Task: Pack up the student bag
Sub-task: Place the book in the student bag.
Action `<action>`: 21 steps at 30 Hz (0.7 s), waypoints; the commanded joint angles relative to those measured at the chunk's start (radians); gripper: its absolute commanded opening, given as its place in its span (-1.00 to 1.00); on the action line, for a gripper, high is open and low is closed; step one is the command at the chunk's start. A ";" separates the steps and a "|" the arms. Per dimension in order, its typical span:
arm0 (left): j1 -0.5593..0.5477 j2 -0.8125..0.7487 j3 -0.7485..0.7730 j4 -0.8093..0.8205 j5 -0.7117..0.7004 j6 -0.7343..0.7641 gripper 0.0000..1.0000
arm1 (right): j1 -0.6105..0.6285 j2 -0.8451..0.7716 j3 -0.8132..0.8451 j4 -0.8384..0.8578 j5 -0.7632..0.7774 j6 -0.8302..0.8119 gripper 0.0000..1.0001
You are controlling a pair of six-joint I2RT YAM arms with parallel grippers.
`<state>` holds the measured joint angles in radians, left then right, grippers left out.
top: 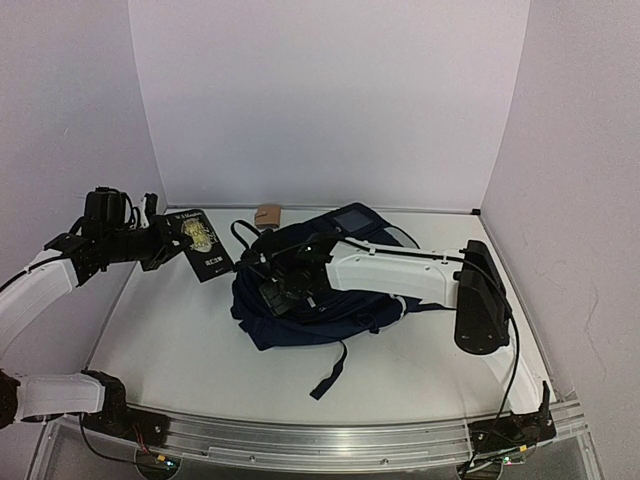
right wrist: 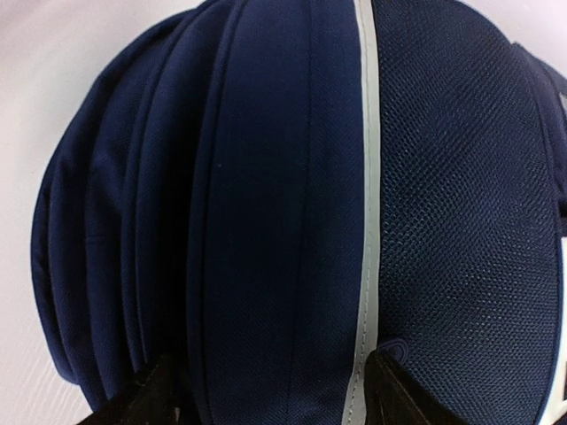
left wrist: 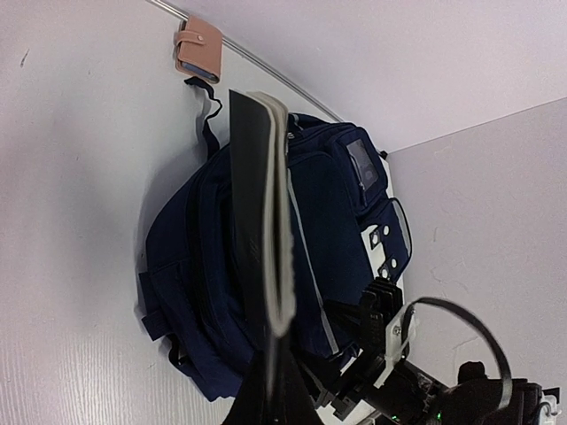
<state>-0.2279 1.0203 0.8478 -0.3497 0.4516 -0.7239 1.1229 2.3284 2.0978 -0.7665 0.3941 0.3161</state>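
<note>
The student bag (top: 290, 325) is a navy backpack with white piping, lying on the white table mid-view. It fills the right wrist view (right wrist: 266, 221). My right gripper (top: 280, 290) presses down on its left part, and its two fingers (right wrist: 266, 394) clamp a ridge of navy fabric beside the piping. My left gripper (top: 165, 240) hangs left of the bag, shut on a black book (top: 200, 243) with a gold cover design. In the left wrist view the book (left wrist: 266, 221) stands edge-on from the gripper (left wrist: 275, 372), its pages showing, in front of the bag (left wrist: 337, 195).
A small tan wallet (top: 267, 214) lies at the back wall behind the bag; the left wrist view shows the wallet (left wrist: 197, 55) too. A dark strap (top: 330, 375) trails from the bag toward the front edge. White walls close in the table on three sides.
</note>
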 commanded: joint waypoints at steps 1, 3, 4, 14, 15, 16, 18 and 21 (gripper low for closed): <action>0.006 -0.023 -0.006 0.022 0.019 0.027 -1.00 | -0.001 0.050 0.044 -0.027 0.053 -0.002 0.51; 0.006 -0.022 -0.008 0.022 0.019 0.026 -1.00 | -0.001 0.068 0.040 -0.029 0.106 0.010 0.35; 0.006 -0.023 -0.009 0.022 0.020 0.025 -1.00 | -0.001 0.076 0.040 -0.032 0.132 0.017 0.16; 0.007 -0.037 -0.008 0.036 0.084 0.029 -1.00 | -0.010 -0.018 0.146 -0.035 0.270 0.089 -1.00; 0.007 -0.040 -0.008 0.039 0.090 0.029 -0.99 | -0.015 -0.038 0.162 -0.033 0.265 0.099 -1.00; 0.006 -0.041 -0.008 0.042 0.102 0.029 -0.99 | -0.022 -0.060 0.173 -0.029 0.250 0.106 -1.00; 0.007 -0.036 -0.008 0.054 0.130 0.030 -1.00 | -0.033 -0.110 0.184 -0.008 0.219 0.118 -1.00; 0.006 -0.005 -0.014 0.088 0.209 0.040 -0.99 | -0.039 -0.179 0.180 0.039 0.163 0.123 -1.00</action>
<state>-0.2260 1.0023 0.8410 -0.3409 0.5497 -0.7063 1.1207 2.3301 2.2165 -0.8055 0.5420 0.4121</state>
